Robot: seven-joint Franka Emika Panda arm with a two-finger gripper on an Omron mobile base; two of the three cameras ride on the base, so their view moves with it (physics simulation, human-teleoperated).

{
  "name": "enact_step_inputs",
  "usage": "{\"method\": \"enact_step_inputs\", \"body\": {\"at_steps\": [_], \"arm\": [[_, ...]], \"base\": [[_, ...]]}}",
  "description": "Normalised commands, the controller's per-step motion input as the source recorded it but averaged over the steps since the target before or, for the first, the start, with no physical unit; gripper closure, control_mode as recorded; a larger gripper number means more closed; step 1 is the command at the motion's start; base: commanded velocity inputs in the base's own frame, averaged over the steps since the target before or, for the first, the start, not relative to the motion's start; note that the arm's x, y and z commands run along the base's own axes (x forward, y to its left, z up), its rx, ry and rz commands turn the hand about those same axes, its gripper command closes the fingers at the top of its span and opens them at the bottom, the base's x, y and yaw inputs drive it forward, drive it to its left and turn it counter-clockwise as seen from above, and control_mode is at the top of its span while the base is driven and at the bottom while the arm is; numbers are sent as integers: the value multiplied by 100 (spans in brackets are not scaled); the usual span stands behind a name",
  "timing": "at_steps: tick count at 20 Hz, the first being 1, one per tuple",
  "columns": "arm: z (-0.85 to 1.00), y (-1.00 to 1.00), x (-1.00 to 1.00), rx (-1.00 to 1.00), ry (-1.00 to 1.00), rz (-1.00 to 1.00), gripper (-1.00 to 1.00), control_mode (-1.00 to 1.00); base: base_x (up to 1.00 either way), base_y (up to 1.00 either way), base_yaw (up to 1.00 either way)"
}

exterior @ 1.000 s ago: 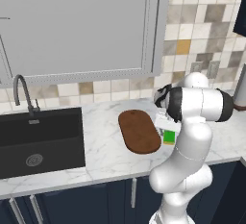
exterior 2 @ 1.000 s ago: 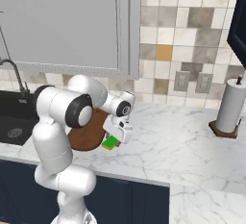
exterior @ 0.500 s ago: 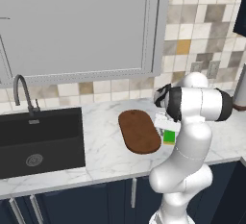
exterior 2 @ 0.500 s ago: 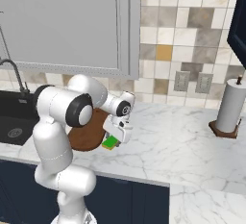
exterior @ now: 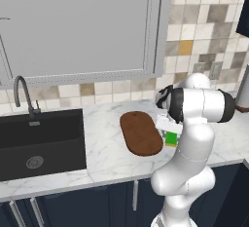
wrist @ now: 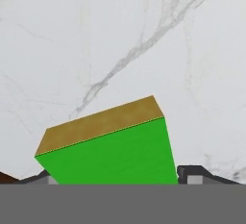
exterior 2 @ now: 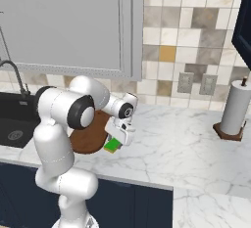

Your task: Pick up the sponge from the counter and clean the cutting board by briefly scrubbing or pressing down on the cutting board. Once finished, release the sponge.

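The sponge [wrist: 110,146] is a bright green block with a tan-yellow layer on one face, tilted. The pincer [exterior 2: 117,141] is closed on it, a fingertip at each side, holding it on the counter [exterior: 104,143] just right of the board [exterior: 141,133].

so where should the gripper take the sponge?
Across the sponge on its two long sides, from above: it's a flat block, and those sides already sit between the fingertips. In the base views the gripper is over it, beside the cutting board.

arm [exterior: 194,138]: glossy white rounded links | dark joint bands | white base column
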Motion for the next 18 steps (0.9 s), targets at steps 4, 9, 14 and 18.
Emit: {"method": "enact_step_inputs", "body": {"at_steps": [4, 9, 14, 18], "arm": [[-8, 0, 0, 0, 0, -2, 100, -100], [6, -8, -11, 3, -1, -5, 100, -100], [36, -14, -34, 3, -6, -16, 100, -100], [54, 1, -21, 0, 0, -23, 100, -100]], "base": [[0, 0, 0], [0, 0, 0], [0, 0, 0], [0, 0, 0]]}}
